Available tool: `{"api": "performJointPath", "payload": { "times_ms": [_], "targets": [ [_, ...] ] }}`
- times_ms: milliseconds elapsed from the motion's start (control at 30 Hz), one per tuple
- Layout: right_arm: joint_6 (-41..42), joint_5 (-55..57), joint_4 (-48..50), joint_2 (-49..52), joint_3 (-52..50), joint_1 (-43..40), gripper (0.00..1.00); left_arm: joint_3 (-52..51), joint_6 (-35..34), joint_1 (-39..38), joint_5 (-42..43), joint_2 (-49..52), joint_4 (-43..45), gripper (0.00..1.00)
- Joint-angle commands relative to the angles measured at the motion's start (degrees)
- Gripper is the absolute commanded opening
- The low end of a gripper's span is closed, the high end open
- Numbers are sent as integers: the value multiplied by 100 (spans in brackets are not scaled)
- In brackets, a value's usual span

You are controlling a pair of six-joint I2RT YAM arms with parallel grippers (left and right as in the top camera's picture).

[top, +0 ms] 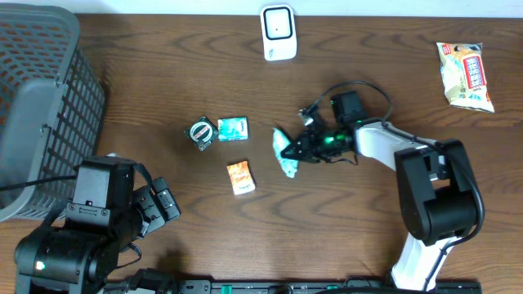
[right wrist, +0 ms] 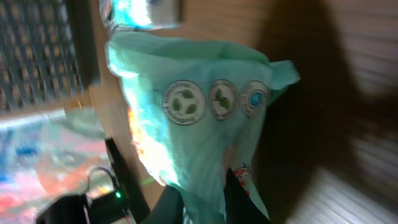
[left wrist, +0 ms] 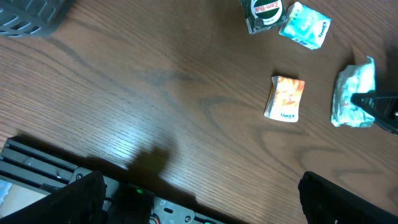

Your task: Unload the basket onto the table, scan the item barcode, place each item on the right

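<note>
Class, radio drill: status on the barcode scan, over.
Left tool open, by the basket. Right tool shut on green packet. Scanner at far edge, nothing between it and packet.

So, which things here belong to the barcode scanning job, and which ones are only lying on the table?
For the job:
- green packet, pinched by the right pincer
- white device, probably the scanner

Lying about:
- small square box
- teal packet
- orange packet
- snack bag
- grey basket

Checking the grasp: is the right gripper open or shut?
Shut on the green packet; the right gripper pinches its edge in the wrist view.
</note>
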Motion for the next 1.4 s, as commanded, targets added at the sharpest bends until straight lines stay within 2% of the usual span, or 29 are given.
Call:
{"api": "performJointPath", "payload": {
  "times_ms": [0, 67, 133, 167, 300, 433, 700, 800, 967, 1100, 1267, 1367],
  "targets": [
    [245, 90, 26, 4, -31, -332, 17, -4, -26, -2, -35, -4, -13, 98],
    [262, 85, 26, 2, -15, -542, 24, -4, -26, -2, -33, -4, -13, 97],
    [260, 87, -42, 2, 42, -776, 46, -4, -26, -2, -33, -4, -13, 97],
    [260, 87, -125, 2, 92, -885, 53, -4, -24, -2, -33, -4, -13, 98],
    [79, 101, -629, -7, 382, -1285, 51, -4, -24, -2, -33, -4, -13, 98],
    [-199, 592, -1491, -9, 835, -1482, 49, -7, -26, -2, -33, -4, -13, 98],
    [-944, 1843, -3357, -44, 2070, -1209, 44, -4, -24, -2, -33, -4, -13, 97],
    [-1200, 1875, -3665, -81, 2371, -872, 45, -4, -26, -2, -33, -4, -13, 98],
    [-1196, 2820, -3768, -83, 2634, -13, 46, -4, -24, -2, -33, -4, -13, 98],
    [-767, 3849, -3755, -83, 2909, 804, 45, -4, -24, -2, -33, -4, -13, 97],
    [-409, 5075, -3692, -83, 3228, 1692, 53, -4, -26, -2, -33, -4, -13, 98],
    [11, 6028, -3659, -63, 3215, 2212, 53, -4, -26, -2, -33, -4, -13, 98]
  ]
}}
